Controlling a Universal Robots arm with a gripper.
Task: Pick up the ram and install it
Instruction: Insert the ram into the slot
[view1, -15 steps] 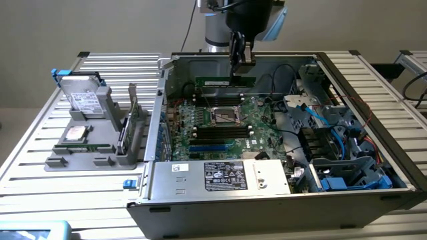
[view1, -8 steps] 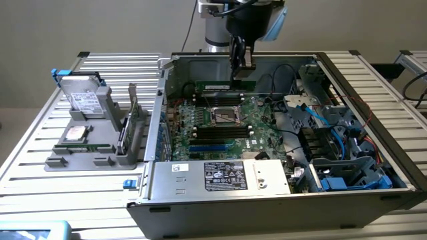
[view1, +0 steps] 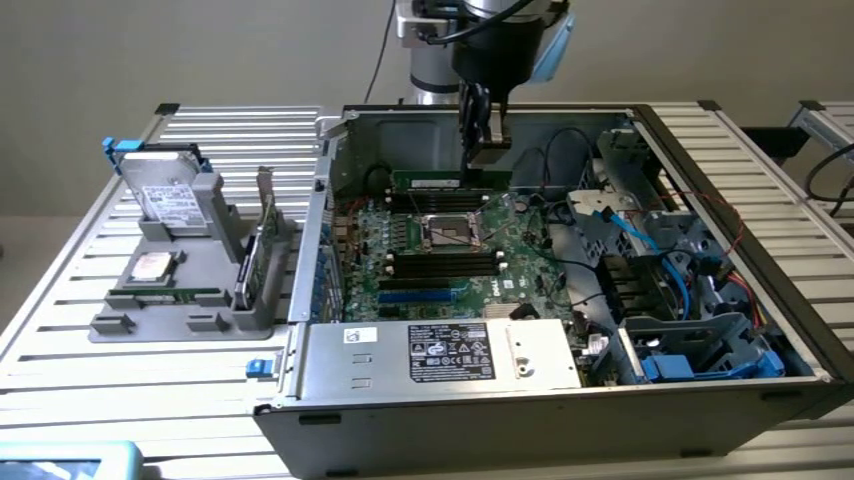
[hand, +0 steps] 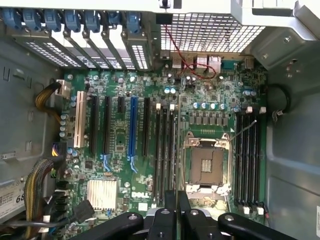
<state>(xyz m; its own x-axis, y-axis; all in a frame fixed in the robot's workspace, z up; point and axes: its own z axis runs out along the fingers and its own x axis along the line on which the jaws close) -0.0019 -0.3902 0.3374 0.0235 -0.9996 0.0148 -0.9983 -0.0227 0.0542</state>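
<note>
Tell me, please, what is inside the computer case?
A green motherboard with a bare processor socket, the ram at the memory slots, blue cables, and a labelled power supply hiding whatever lies beneath.

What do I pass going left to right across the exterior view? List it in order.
Silver hard drive → upright green expansion card → CPU socket on the motherboard → grey drive cage.

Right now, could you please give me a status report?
Gripper shut on the ram. Ram above the memory slots, not yet seated. Nothing seen in the way.
</note>
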